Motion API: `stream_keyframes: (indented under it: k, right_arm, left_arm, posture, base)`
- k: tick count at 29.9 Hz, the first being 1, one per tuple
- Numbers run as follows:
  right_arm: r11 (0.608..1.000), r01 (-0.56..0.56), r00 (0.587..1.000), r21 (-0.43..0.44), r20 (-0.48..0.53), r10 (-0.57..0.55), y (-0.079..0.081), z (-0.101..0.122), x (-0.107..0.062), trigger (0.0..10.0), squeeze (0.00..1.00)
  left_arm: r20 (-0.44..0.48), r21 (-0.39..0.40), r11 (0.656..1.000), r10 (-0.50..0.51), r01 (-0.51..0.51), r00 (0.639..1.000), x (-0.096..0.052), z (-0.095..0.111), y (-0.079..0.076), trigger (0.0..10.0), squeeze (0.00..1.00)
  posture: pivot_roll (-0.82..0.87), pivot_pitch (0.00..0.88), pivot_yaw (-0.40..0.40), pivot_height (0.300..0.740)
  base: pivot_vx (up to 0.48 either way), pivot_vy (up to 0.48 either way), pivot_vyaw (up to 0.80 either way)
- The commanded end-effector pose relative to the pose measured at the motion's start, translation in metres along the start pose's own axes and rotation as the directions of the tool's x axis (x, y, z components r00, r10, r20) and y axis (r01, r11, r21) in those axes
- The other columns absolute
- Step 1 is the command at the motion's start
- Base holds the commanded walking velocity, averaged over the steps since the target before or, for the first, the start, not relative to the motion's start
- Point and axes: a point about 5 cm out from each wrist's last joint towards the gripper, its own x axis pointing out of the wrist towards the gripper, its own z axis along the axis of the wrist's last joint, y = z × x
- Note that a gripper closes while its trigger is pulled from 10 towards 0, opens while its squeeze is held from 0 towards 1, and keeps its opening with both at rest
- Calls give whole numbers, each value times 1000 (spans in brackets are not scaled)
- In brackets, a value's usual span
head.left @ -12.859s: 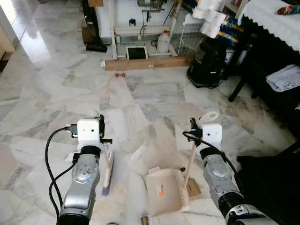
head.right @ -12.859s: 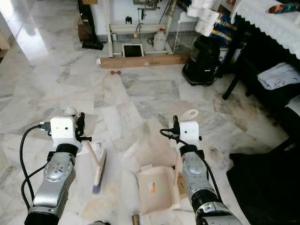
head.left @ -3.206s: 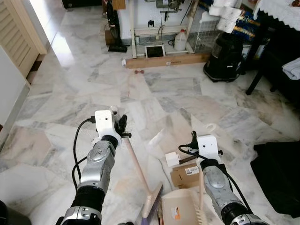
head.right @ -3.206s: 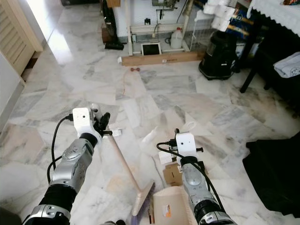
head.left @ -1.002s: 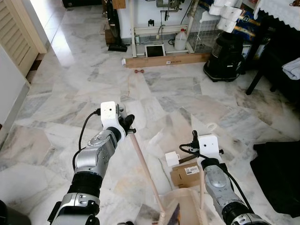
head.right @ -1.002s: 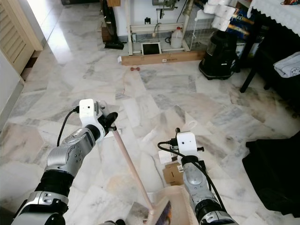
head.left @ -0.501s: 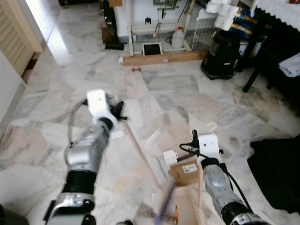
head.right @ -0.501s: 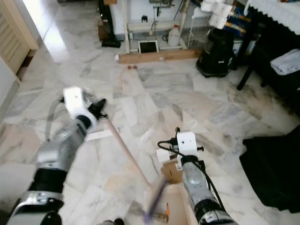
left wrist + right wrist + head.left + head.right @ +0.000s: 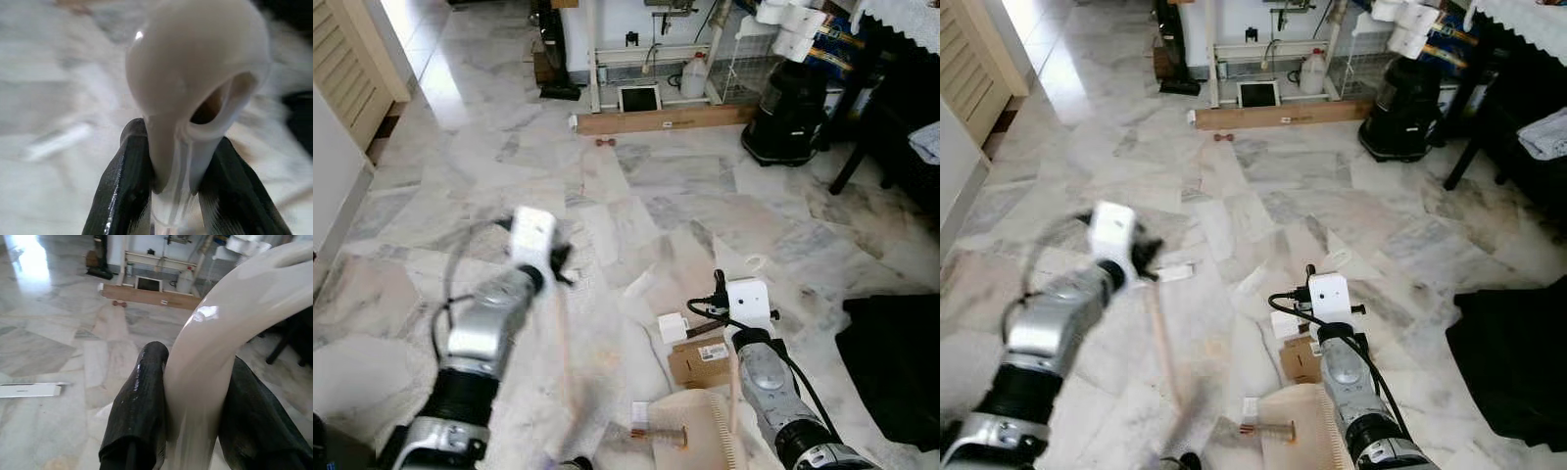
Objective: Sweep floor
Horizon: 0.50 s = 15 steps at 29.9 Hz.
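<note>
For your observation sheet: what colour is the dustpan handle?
Cream, or pale beige: the dustpan handle shows best in the right wrist view.

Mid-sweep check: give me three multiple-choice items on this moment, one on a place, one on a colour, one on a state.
1. Where does the small cardboard box lie?
A. on the floor just ahead of the dustpan
B. on the dark table
C. beside the louvred door

2. What colour is the broom handle?
A. blue
B. cream
C. black

3. What is the right end effector doing?
A. hanging open
B. shut on the dustpan handle
C. shut on a cloth

Answers:
1 A: the cardboard box sits past the dustpan rim.
2 B: the broom handle is cream.
3 B: the right end effector clamps the dustpan handle.
</note>
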Motion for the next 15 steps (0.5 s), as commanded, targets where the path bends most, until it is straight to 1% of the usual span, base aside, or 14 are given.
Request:
stream_keyframes:
  k: [1, 7, 9, 10, 12, 15]
  right_arm:
    - [1000, -5, 1000, -20, -29, 5, -2, -6, -3, 10000, 0]
    - [1000, -4, 1000, -20, -28, 4, -2, -6, -3, 10000, 0]
    - [1000, -3, 1000, -17, -26, 3, -1, -6, -3, 10000, 0]
    - [1000, -3, 1000, -17, -26, 3, -1, -6, -3, 10000, 0]
    - [1000, -5, 1000, -16, -25, 5, -1, -5, -2, 10000, 0]
    - [1000, -5, 1000, -17, -26, 5, 0, -5, -2, 10000, 0]
  left_arm:
    - [-5, -12, 1000, -1, 1, 1000, -1, 3, 3, 10000, 0]
    - [7, -36, 999, -39, 39, 999, 2, 8, -4, 10000, 0]
    - [20, -57, 997, -59, 60, 998, 4, 11, -9, 10000, 0]
    - [20, -57, 997, -59, 60, 998, 4, 11, -9, 10000, 0]
    - [26, -72, 994, -79, 81, 997, 6, 12, -16, 10000, 0]
    - [29, -77, 994, -82, 84, 996, 8, 12, -19, 10000, 0]
  posture:
    - [114, 128, 5, 740]
    - [114, 126, 6, 740]
    - [114, 123, 8, 740]
    - [114, 123, 8, 740]
    - [114, 123, 8, 740]
    - [116, 115, 7, 740]
  base:
    - [0, 0, 0]
    - [0, 0, 0]
    - [0, 0, 0]
    - [0, 0, 0]
    - [0, 0, 0]
    - [0, 0, 0]
